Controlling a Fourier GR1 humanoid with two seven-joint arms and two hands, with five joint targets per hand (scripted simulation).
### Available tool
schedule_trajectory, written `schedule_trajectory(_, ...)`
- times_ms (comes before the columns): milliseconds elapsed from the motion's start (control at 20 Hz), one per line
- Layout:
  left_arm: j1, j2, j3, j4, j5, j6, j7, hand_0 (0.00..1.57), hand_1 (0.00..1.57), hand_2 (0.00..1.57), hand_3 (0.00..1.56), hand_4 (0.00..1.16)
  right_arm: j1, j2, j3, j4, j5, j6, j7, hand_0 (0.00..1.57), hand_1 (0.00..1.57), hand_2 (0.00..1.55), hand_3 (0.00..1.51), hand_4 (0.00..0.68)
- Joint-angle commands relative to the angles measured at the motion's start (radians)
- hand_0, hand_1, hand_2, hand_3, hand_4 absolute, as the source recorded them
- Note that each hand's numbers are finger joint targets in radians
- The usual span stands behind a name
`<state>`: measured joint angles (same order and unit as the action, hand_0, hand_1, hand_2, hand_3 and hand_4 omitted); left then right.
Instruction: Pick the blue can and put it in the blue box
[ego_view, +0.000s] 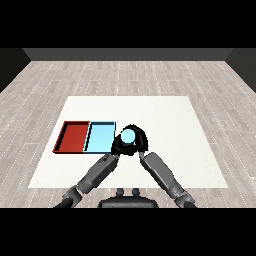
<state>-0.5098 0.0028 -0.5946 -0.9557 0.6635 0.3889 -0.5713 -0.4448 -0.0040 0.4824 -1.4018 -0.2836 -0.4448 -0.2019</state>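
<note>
Both hands are seen close together near the middle of the white table (165, 115). Right hand (141, 141) is curled round the blue can (128, 135), and the can is held from its right side. Left hand (118, 145) is pressed against the other side of the can, with its fingers bent round it too, so the can is hugged between the two hands. Only the pale blue round top of the can is seen, peeking out above the black fingers. The can is kept upright. It cannot be told if the can is lifted or is standing on the table.

Just to the left of the left hand, the light blue tray (99, 137) is found, and its near right corner is almost touched by that hand. Further left of the hands, right beside the blue tray, the red tray (72, 136) is laid. The can is not inside either tray. Two grey forearms are seen reaching up from below to the hands.
</note>
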Motion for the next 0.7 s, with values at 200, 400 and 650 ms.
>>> schedule_trajectory(200,-0.014,-0.003,-0.018,0.024,0.028,0.008,-0.077,1.57,1.57,1.57,1.54,1.12,0.018,0.004,-0.005,-0.029,0.104,0.054,0.078,0.00,0.00,0.00,0.00,0.000)
schedule_trajectory(400,0.003,-0.002,-0.038,0.009,0.044,0.013,-0.092,1.57,1.57,1.57,1.52,1.13,0.080,-0.043,-0.034,-0.097,0.088,0.116,0.092,0.00,0.00,0.00,0.00,0.000)
schedule_trajectory(650,0.011,-0.003,-0.013,0.000,-0.031,0.051,-0.053,1.57,1.57,1.57,1.53,1.14,-0.017,0.004,-0.057,0.035,0.029,0.043,-0.012,0.00,0.00,0.00,0.00,0.000)
